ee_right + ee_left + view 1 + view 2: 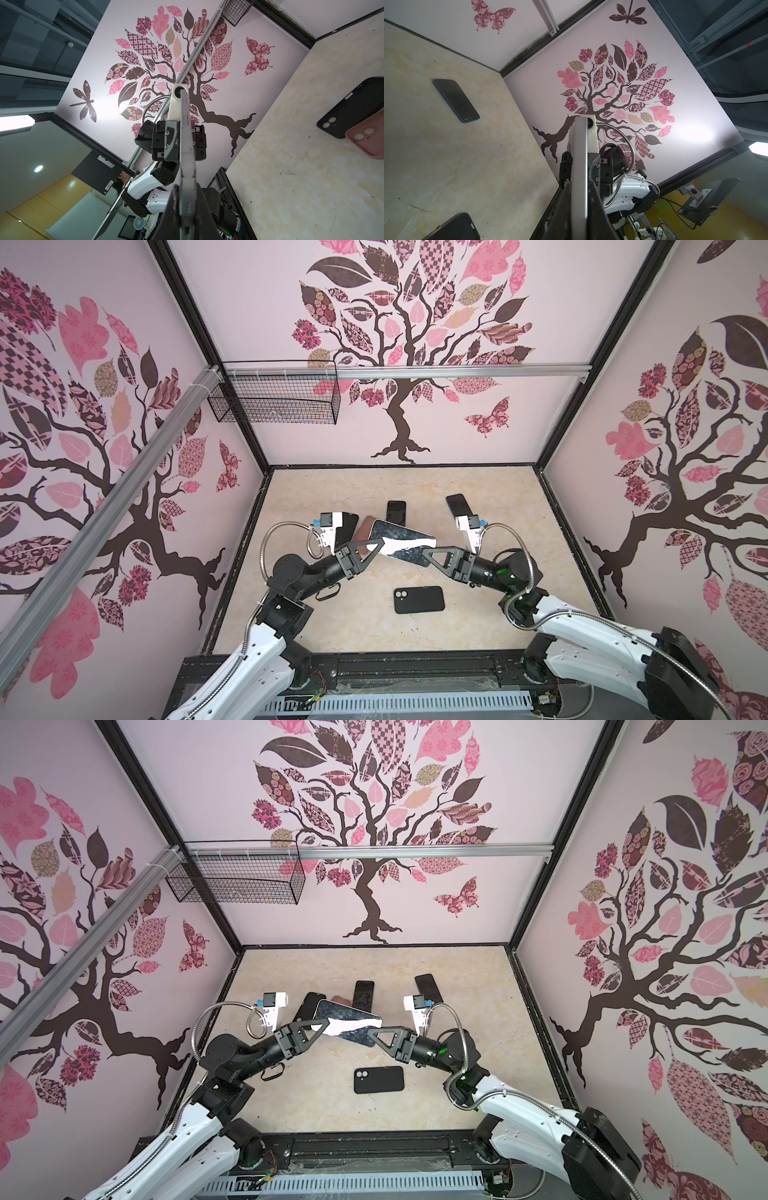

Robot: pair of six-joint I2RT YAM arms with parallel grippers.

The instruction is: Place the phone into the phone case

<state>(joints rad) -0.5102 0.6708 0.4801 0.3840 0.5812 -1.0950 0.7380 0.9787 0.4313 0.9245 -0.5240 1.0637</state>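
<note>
- Mirror-faced rectangular phone [401,539]: silver-grey metal rim, glossy reflective glass.
- Matte black phone case [419,600]: plain black.
- Soft pink phone case [367,135]: dusty pink.
- Marbled stone-look tabletop [353,626]: cream, tan veining.
- Smooth wall panels [270,302]: pale pink, with brown trees and patterned pink leaves.

The phone [401,540] hides most of the pink case [363,529].

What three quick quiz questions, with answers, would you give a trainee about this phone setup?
1. True or false: the phone lies flat on the table.
2. The case nearest the robot's base is: A pink, B black, C white?
3. What colour is the case overlapping the far black case? The far black case lies partly under it.
Key: 1 false, both grippers hold it up off the table; 2 B; 3 pink.
</note>
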